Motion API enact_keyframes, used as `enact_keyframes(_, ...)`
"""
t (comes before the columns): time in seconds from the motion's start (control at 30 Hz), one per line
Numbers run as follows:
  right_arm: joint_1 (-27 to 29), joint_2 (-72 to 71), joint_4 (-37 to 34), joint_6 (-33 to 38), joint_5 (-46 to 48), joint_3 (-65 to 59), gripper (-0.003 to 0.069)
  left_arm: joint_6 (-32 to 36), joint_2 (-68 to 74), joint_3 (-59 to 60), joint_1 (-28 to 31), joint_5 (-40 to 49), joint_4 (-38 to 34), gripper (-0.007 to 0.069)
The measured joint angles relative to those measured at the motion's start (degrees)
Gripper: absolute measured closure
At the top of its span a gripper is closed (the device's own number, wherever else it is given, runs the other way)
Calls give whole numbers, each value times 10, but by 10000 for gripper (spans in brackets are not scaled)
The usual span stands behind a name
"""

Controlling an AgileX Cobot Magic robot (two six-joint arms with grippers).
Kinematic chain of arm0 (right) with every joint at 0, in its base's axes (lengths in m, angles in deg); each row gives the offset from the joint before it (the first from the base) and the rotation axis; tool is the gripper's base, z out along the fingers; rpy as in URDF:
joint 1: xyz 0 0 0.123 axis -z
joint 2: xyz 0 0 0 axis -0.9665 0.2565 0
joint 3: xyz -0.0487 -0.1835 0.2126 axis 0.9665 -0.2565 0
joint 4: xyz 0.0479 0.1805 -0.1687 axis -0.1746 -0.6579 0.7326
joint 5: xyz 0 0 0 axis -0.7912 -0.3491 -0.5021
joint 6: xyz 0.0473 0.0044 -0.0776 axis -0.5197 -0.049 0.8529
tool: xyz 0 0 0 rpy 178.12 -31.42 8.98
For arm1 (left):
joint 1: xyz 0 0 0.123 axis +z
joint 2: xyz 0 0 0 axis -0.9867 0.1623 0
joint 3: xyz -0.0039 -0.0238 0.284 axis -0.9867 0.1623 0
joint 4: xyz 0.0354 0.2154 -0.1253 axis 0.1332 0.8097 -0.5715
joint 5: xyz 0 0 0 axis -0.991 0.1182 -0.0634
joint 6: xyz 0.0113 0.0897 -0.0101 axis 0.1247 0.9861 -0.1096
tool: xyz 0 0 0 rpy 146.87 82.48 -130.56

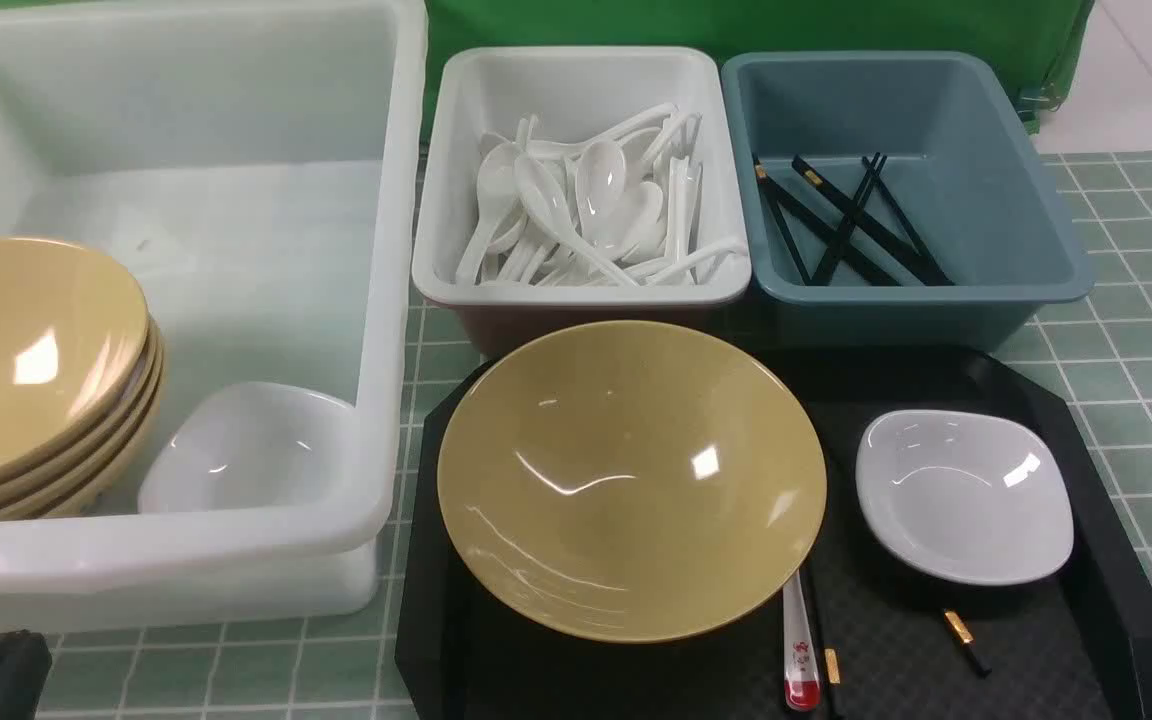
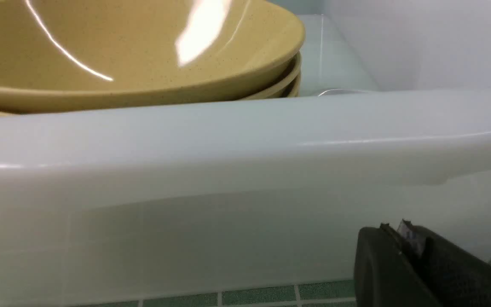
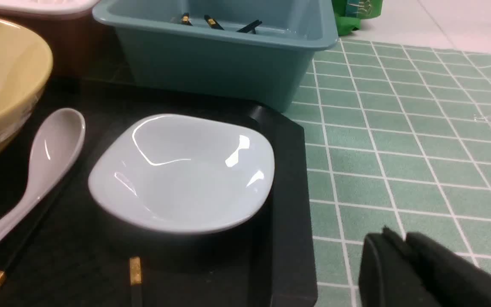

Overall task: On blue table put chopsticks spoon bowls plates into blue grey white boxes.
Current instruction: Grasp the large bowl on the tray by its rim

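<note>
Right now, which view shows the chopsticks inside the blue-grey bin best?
The front view: it looks down into the blue-grey bin, so the chopsticks lie in full view, crossed on its floor. The right wrist view catches only their ends over the rim. The left wrist view shows none.

Along the back of the bench, the large tub at left holds stacked bowls and a plate, the middle bin spoons, the right bin chopsticks. Before the bins a tray carries a lone bowl, a second plate to its right, a spoon between, and loose chopsticks seemingly tucked under both.
</note>
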Motion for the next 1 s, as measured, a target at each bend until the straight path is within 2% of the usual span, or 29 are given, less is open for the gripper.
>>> enact_keyframes(1.0, 0, 0, 0, 11, 0, 0, 547, 0, 0, 1, 0, -10, 13, 622)
